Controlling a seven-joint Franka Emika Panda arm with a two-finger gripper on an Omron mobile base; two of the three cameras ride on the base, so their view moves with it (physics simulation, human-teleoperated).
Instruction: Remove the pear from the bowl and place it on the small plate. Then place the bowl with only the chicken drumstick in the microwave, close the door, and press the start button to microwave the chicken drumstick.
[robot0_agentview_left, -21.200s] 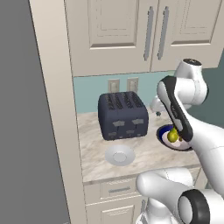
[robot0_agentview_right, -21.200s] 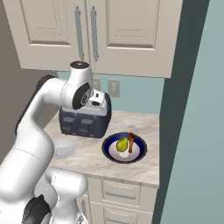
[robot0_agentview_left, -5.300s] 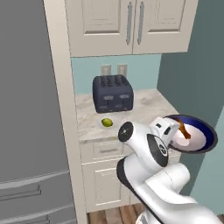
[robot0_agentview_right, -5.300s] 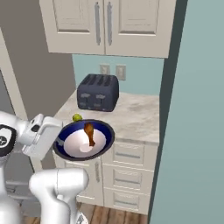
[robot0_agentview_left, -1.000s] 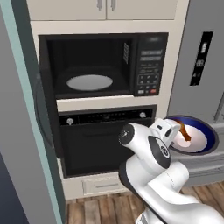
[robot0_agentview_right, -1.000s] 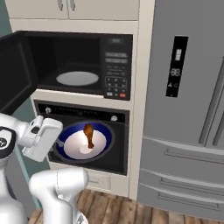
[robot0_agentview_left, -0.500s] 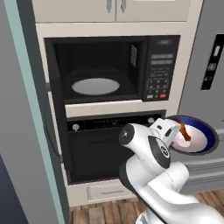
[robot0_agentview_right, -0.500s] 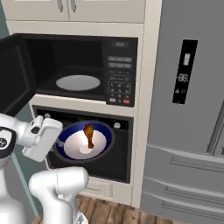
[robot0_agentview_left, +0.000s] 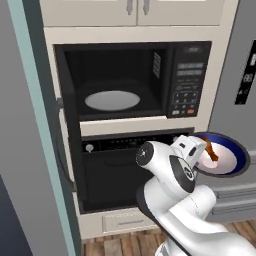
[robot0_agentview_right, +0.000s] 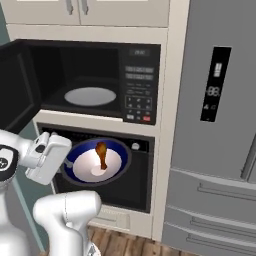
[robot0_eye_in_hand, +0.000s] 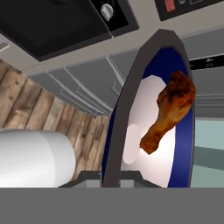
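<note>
My gripper is shut on the rim of the blue bowl, which it holds in the air in front of the oven, below the microwave. In the bowl's white inside lies just the reddish-brown chicken drumstick. In the hand view the bowl stands on edge above my gripper, with the chicken drumstick against its inside. The microwave door is swung open to the left. The pear and the small plate are out of view.
Inside the microwave cavity sits a white oval turntable, and its keypad is on the right. A black oven is directly below it. A grey fridge stands to the right, and a tall grey panel to the left.
The base has rolled nearer, so the microwave, oven and fridge look larger and slightly shifted. The bowl with the drumstick stays in my gripper at the same height.
</note>
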